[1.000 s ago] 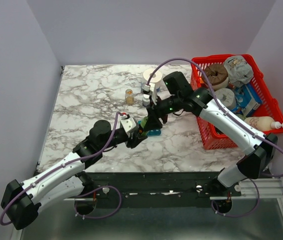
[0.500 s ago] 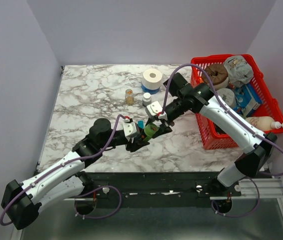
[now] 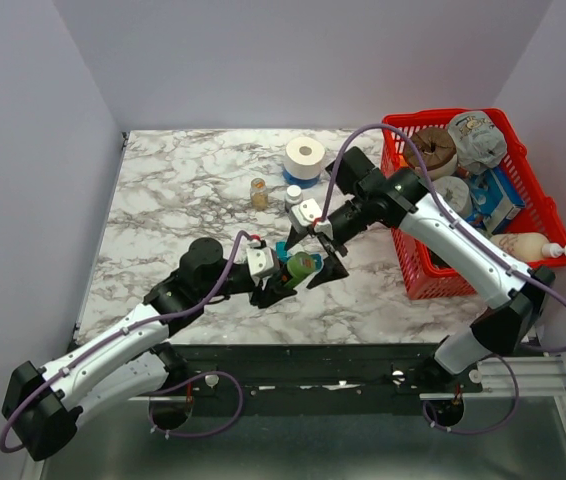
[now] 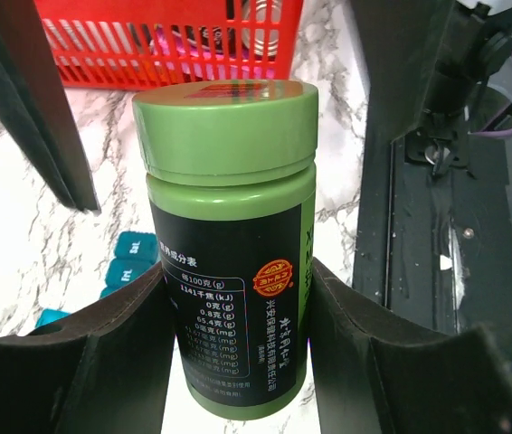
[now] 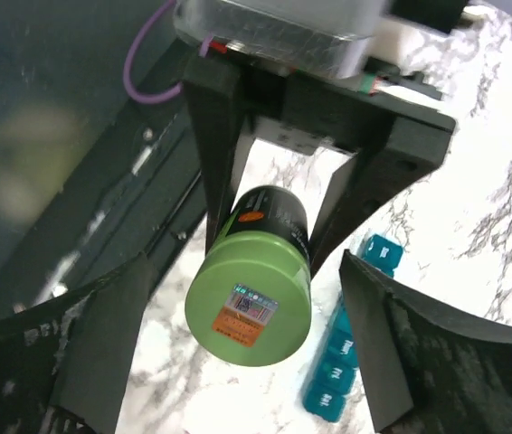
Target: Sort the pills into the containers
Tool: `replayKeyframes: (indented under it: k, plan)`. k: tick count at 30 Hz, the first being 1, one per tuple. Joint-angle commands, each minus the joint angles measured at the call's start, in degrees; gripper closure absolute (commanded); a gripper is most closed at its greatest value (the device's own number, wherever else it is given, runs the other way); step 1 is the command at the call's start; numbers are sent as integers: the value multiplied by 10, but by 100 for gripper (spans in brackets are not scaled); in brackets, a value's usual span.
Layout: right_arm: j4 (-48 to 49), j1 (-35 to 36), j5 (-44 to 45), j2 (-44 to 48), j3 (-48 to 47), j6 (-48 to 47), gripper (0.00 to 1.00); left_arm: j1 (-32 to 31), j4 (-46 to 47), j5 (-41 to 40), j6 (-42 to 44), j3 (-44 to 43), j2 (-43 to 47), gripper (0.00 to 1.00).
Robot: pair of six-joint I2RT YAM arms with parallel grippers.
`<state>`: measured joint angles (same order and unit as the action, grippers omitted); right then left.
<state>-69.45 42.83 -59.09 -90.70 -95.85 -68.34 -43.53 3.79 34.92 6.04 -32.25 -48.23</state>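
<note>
My left gripper is shut on a green pill bottle with a black label and holds it tilted above the table. In the left wrist view the bottle sits between my fingers. My right gripper is open, with one jaw on each side of the bottle's green cap and a clear gap on both sides. The teal pill organizer lies on the table just under the bottle. It also shows in the left wrist view and is mostly hidden in the top view.
A red mesh basket full of items stands at the right. A white tape roll, a small white bottle and a small amber bottle stand behind the grippers on the marble table.
My left gripper has slightly shifted and turned the green bottle. My right gripper has swung round from above the bottle and now straddles its cap with open jaws.
</note>
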Motion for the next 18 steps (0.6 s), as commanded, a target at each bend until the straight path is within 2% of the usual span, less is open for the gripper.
replayKeyframes:
  k: [1,3,5,6,8,12,18]
  plan:
    - [159,4,42,56,21,263,0,-2,29,-41,-3,15,27,100]
    - [206,3,92,72,25,377,0,-2,37,-70,-14,18,31,100]
    - [214,3,124,75,23,466,0,-2,46,-104,-23,22,35,100]
    - [231,3,177,77,30,508,0,-2,48,-115,-31,23,37,100]
    - [232,3,201,76,39,571,0,-2,60,-130,-38,26,37,100]
    - [259,4,215,72,73,617,0,-2,68,-156,-41,25,28,100]
    - [254,5,216,30,46,636,4,-2,69,-159,-41,17,18,100]
